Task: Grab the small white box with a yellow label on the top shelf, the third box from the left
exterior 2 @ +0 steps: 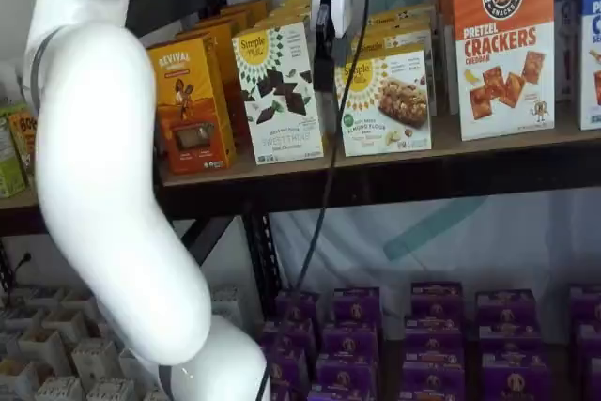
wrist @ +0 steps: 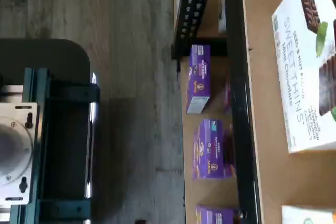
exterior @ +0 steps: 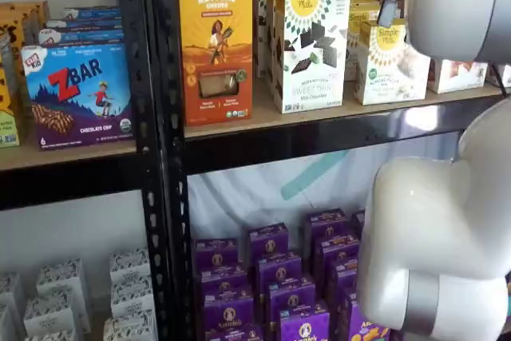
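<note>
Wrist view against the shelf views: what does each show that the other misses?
Only the wrist view: the grey plank floor and the dark mount with teal brackets. Only the shelf views: the orange Revival carton, the white robot arm and the blue Zbar carton. Both: the tall white Sweet Thins carton, the purple cartons on the level below, and the tan wooden top shelf.

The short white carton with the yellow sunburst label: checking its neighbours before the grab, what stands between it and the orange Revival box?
One box: the taller white Sweet Thins box stands between the orange Revival box and the short white carton, in both shelf views.
</note>
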Tool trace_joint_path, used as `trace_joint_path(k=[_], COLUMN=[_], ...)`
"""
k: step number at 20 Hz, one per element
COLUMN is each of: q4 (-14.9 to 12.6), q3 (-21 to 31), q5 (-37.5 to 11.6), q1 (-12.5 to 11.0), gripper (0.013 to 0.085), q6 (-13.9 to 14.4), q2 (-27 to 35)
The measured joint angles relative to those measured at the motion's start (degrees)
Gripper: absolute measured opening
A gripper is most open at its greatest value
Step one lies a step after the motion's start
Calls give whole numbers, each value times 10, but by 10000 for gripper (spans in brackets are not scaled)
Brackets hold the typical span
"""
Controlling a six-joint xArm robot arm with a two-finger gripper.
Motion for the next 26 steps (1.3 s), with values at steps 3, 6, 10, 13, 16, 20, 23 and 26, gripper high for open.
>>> trace_joint_path(k=[3, 6, 10, 13, 16, 20, 23, 26], q4=[-27, -20, 4, 28, 55, 68, 63, 51], q3=[30, 62, 96, 114, 121, 118, 113, 100], q5=[-5, -17, -50, -81, -117, -162, -196, -213], q1=[25, 32, 26, 14, -5, -20, -21, -16], gripper=[850, 850, 850, 850, 850, 850, 850, 850], q6=[15, 24, 24, 18, 5, -15, -26, -30], q2=[-30, -61, -94, -110, -116, -107, -93, -72])
